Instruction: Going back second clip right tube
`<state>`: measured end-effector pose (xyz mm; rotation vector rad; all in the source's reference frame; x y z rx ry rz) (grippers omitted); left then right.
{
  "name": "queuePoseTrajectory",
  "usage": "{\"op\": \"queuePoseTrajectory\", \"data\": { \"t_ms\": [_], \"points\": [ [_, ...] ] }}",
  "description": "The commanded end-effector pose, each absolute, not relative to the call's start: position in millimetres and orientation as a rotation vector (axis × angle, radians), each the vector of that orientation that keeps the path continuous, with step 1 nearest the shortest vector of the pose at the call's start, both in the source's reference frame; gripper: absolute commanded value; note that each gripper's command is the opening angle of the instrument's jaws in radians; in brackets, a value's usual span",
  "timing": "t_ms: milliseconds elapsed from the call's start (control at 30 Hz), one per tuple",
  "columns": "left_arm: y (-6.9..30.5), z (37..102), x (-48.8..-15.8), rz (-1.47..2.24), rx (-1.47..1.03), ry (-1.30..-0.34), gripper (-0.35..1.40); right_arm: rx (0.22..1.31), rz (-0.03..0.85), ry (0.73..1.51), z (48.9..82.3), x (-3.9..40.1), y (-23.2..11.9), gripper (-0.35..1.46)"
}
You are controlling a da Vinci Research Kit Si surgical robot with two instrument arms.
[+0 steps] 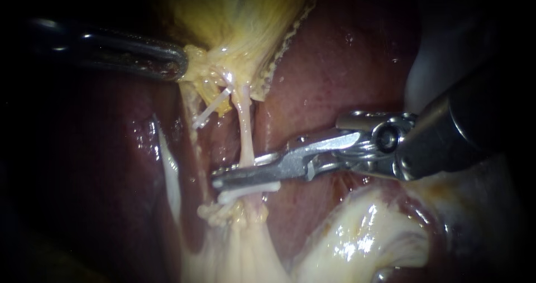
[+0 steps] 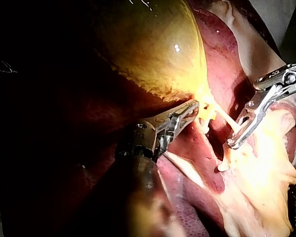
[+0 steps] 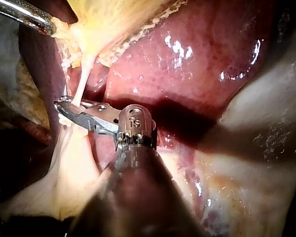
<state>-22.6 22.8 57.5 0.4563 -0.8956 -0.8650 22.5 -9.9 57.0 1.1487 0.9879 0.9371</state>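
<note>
The right instrument is seen nearest, its thick shaft entering over the pale fat at the liver's lower edge. Its jaws are parted, and no clip is seen between them. The right tube passes through the gap between them, apparently without being pinched.

Just below the jaws, a white clip is set across this tube, close to where the tube spreads into the pale tissue at the liver's lower edge. Whether a further clip is hidden on this tube by the jaws cannot be told. A second white clip is seen farther off on the thinner strands beside the right tube, near the gallbladder's neck.

Beyond that, the left instrument is clenched on the frayed lower fringe of the gallbladder, and the strands below are drawn taut by it. The liver lies behind and around everything.

The clipping itself is judged done, and the retreat of the right instrument is the step in hand. For the next move, the jaws should be kept apart and drawn back along the shaft's own line. They need to slide off the tube without catching it or nudging the clip beneath, while the left instrument's tension is held steady.
</note>
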Motion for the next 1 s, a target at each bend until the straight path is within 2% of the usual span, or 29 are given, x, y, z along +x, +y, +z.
{"op": "queuePoseTrajectory", "data": {
  "t_ms": [33, 67, 100, 133, 200, 267, 333, 433, 467, 667, 800, 1000],
  "points": [
    [22.8, 57.5, -22.6, -0.865, 0.456, -0.896, -0.35, 1.150, 0.934, 0.987, 57.1, 22.5, -10.0, -0.35],
    [22.8, 57.5, -22.6, -0.865, 0.456, -0.896, -0.35, 1.157, 0.927, 0.984, 57.2, 22.5, -10.1, -0.35],
    [22.8, 57.5, -22.6, -0.865, 0.456, -0.896, -0.35, 1.161, 0.921, 0.982, 57.3, 22.6, -10.2, -0.26],
    [22.8, 57.6, -22.6, -0.865, 0.456, -0.896, -0.35, 1.133, 0.882, 1.006, 57.5, 22.7, -10.4, -0.03],
    [22.8, 57.6, -22.6, -0.865, 0.457, -0.896, -0.35, 1.061, 0.784, 1.064, 57.9, 23.2, -10.7, 0.31],
    [22.8, 57.6, -22.5, -0.864, 0.457, -0.896, -0.35, 1.012, 0.720, 1.100, 58.4, 23.5, -10.9, 0.43],
    [22.8, 57.6, -22.5, -0.864, 0.457, -0.896, -0.35, 0.963, 0.649, 1.133, 58.7, 23.4, -11.0, 0.47],
    [22.8, 57.6, -22.4, -0.864, 0.457, -0.896, -0.35, 0.810, 0.579, 1.161, 58.9, 22.6, -11.0, 0.50],
    [22.8, 57.6, -22.4, -0.864, 0.457, -0.896, -0.35, 0.753, 0.546, 1.161, 59.0, 22.0, -11.0, 0.50],
    [22.8, 57.7, -22.2, -0.863, 0.458, -0.896, -0.35, 0.580, 0.348, 1.147, 58.0, 18.0, -10.6, 0.50],
    [22.8, 57.7, -22.1, -0.862, 0.458, -0.896, -0.35, 0.503, 0.275, 1.165, 56.4, 15.2, -9.9, 0.50],
    [22.8, 57.7, -22.1, -0.862, 0.458, -0.896, -0.35, 0.421, 0.243, 1.172, 53.5, 11.8, -8.7, 0.50]
  ]
}}
